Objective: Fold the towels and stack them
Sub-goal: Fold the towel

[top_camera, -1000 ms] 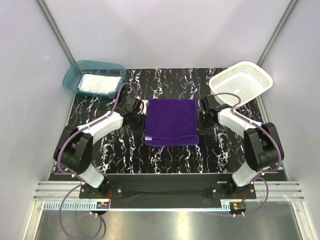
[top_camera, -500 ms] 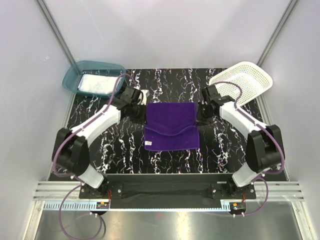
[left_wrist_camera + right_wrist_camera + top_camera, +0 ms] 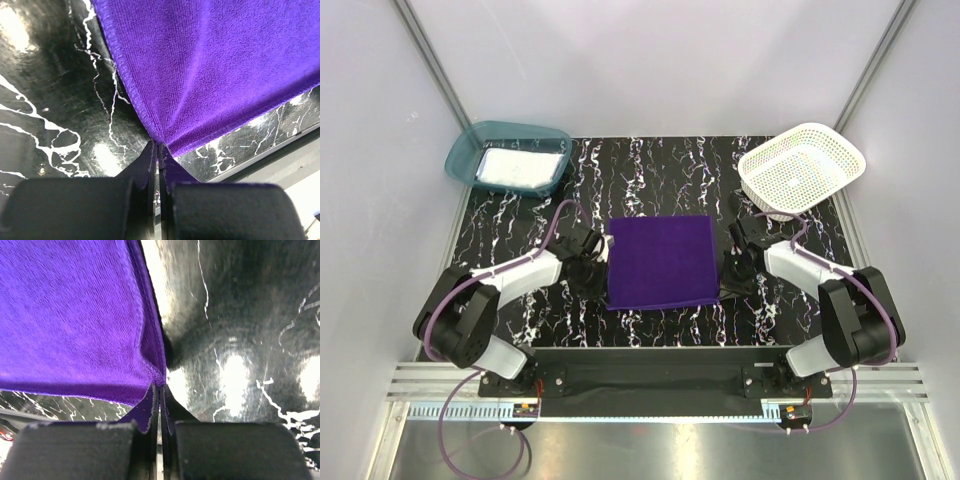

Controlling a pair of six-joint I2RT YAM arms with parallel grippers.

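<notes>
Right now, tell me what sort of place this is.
Probably a robot test cell in a lab, not a home: plain white panels on aluminium posts box in a black marbled table, with the left arm and right arm bolted at its near edge, either side of a purple towel.

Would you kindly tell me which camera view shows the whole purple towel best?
The top external view: the purple towel shows whole there, with all four edges in view. The left wrist view shows only a corner pinched in the left gripper; the right wrist view shows only a corner pinched in the right gripper.
</notes>
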